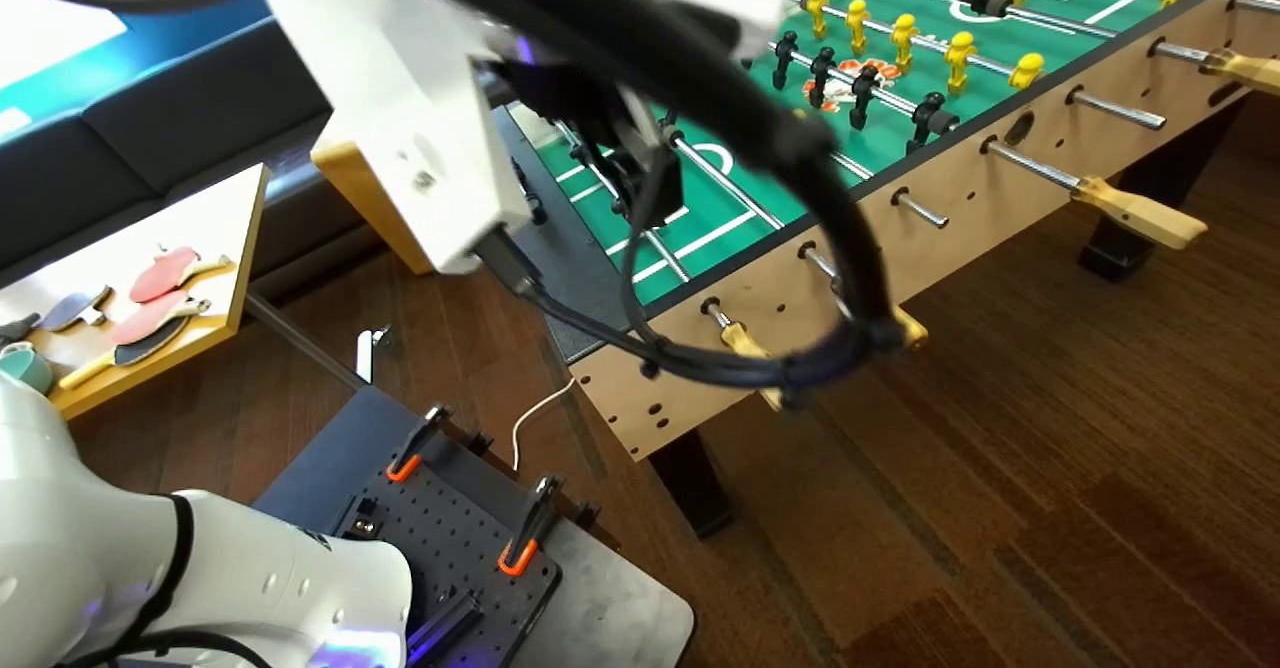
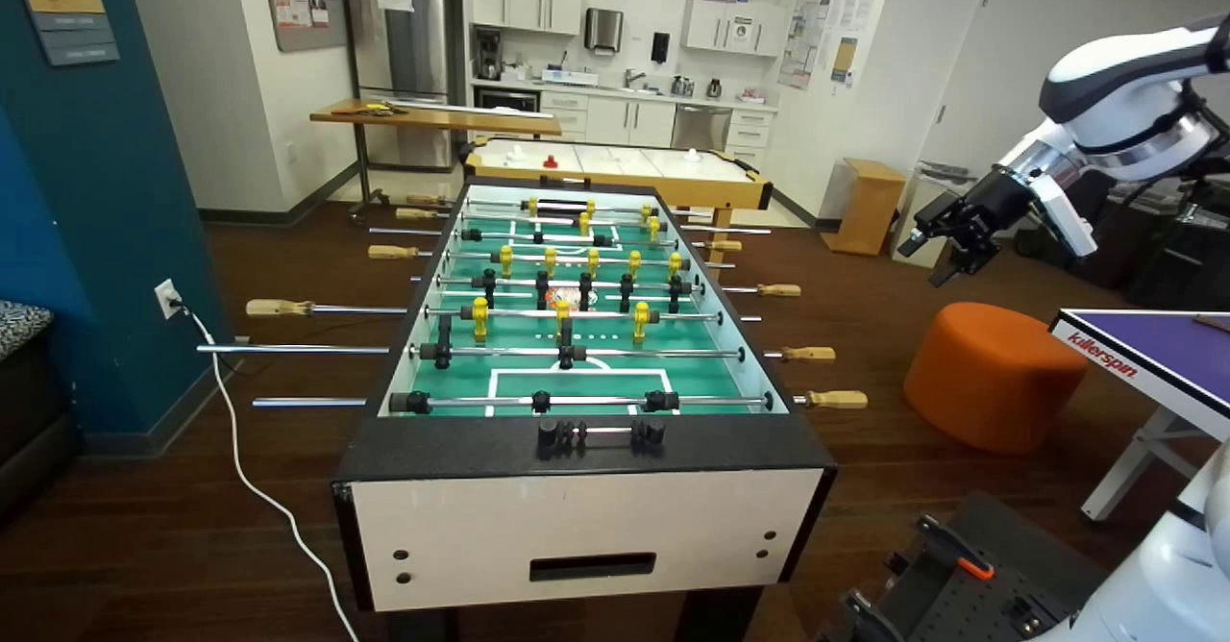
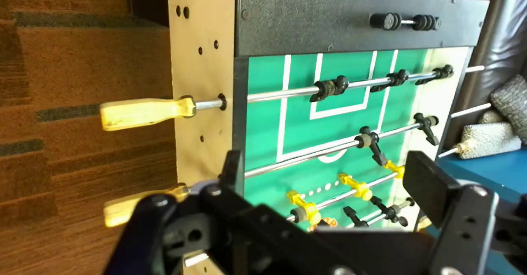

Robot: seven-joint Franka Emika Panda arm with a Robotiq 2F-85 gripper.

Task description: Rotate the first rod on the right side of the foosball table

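Observation:
The foosball table has a green pitch, pale wood sides and a dark end top. Its end rod carries black figures and a tan handle. That handle also shows in both exterior views, partly behind a cable in one. My gripper is open and empty, its fingers wide apart. In an exterior view the gripper hangs in the air beyond the handle side, higher than the handles and touching nothing. A second tan handle is partly behind the left finger.
Further rods and handles stick out along the same side. An orange stool and a purple-topped table stand on that side. A wooden table holds paddles. My base cart carries clamps. A black cable loop crosses an exterior view.

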